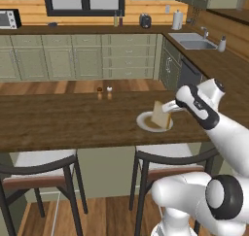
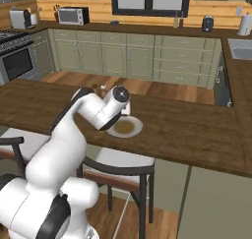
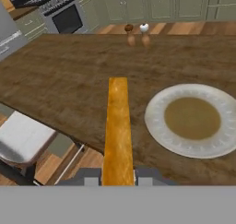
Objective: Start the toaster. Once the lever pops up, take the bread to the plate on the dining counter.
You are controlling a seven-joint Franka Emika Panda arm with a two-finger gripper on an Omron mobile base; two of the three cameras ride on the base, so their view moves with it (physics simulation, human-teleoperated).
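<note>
My gripper [image 1: 170, 107] is shut on the bread [image 1: 160, 116], a golden-tan slice held on edge over the dining counter [image 1: 63, 118]. In the left base view the slice overlaps the right part of the off-white plate [image 1: 144, 123]; whether it touches the plate I cannot tell. In the hand view the bread [image 3: 118, 126] runs straight out from my gripper [image 3: 118, 179] as a narrow orange strip, and the plate [image 3: 156, 126] lies just to its right. The plate [image 2: 136, 130] shows beside my forearm in the right base view. The dark toaster [image 2: 19, 18] stands far off on the back worktop.
Two small shakers [image 1: 104, 90] stand on the counter beyond the plate. Two stools [image 1: 44, 162] [image 1: 165, 155] sit under the counter's near edge. A microwave [image 2: 72, 15], a stove [image 2: 15, 56] and a sink [image 1: 194, 41] line the far worktops.
</note>
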